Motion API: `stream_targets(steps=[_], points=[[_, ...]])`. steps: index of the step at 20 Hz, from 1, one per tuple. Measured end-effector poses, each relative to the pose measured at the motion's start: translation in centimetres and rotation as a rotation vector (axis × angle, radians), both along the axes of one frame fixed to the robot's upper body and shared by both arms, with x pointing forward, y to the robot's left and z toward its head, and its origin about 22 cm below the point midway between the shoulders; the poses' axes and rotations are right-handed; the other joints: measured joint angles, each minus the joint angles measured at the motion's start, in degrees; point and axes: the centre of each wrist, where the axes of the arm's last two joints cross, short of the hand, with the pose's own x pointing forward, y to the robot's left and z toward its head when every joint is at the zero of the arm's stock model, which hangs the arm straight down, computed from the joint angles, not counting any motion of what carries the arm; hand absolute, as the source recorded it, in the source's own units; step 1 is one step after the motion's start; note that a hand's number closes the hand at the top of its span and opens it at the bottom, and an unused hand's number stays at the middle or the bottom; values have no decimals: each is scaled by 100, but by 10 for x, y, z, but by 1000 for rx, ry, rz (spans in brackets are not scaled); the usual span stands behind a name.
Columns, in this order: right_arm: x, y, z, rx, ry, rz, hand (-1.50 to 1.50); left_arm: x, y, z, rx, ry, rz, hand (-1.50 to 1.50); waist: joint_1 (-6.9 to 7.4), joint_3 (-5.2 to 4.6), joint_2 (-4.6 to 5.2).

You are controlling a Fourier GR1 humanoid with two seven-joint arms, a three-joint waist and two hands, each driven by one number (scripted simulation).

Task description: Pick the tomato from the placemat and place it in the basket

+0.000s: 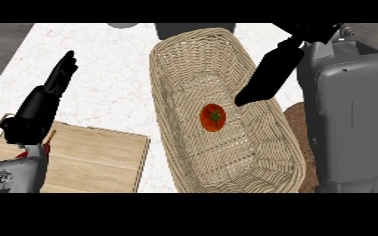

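Inside one basket [175,55] lies one tomato [212,117] (stem up); both hands, left [52,95] and right [269,77], open-fingered.

Views: one only, the head view; no second view shares the scene.
Position: above the bench [103,70], at the robot's head.
Facing: steeply down onto the bench top.
Nearness: close; the basket [184,60] fills the middle of the picture.
Edges: the left hand [55,82] rises from the lower left; the right hand [269,77] crosses the basket's right rim.
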Motion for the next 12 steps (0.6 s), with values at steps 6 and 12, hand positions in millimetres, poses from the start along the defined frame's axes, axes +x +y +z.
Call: stream_targets(steps=[6,12], points=[[16,-27,8,299,65,-202,-150,4,-3,1,-2,-1,-2,0,6,0,18],[40,-92,9,482,81,-402,-150,7,-3,1,1,-5,-8,0,44,1,53]])
